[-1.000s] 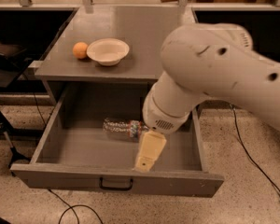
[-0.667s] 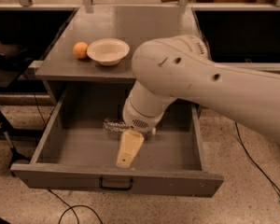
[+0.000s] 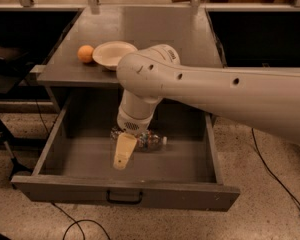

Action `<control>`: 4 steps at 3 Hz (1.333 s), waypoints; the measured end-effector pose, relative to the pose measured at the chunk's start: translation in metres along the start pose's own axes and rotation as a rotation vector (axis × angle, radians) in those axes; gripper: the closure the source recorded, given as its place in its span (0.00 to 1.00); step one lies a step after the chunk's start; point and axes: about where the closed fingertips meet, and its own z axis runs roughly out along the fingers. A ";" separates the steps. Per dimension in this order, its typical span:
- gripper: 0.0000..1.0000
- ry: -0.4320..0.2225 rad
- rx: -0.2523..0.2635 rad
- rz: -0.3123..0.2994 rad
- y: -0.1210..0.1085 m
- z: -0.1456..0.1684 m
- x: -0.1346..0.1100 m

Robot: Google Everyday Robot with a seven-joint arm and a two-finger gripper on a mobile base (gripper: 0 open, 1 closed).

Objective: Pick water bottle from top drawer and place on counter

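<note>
The water bottle point(image 3: 151, 140) lies on its side on the floor of the open top drawer point(image 3: 65, 193), near the middle, with its white cap end pointing right. My gripper point(image 3: 123, 153) hangs from the big white arm point(image 3: 200, 91) down into the drawer. It is at the bottle's left end, and its cream tip covers the bottle just right of that end. The wrist hides part of the bottle. The grey counter point(image 3: 155, 31) lies behind the drawer.
A cream bowl point(image 3: 114, 54) and an orange point(image 3: 85, 53) sit at the counter's front left. Dark open bays flank the cabinet. A black stand leg point(image 3: 5, 149) and cables point(image 3: 85, 226) lie on the speckled floor at left and front.
My arm has swung left across the drawer. The gripper has moved from the bottle's right side to its left end.
</note>
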 end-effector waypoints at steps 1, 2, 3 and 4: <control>0.00 0.016 -0.015 0.027 -0.028 0.025 0.001; 0.00 0.010 -0.013 0.058 -0.056 0.045 0.005; 0.00 -0.015 -0.020 0.085 -0.082 0.067 0.013; 0.00 -0.048 -0.042 0.092 -0.092 0.089 0.021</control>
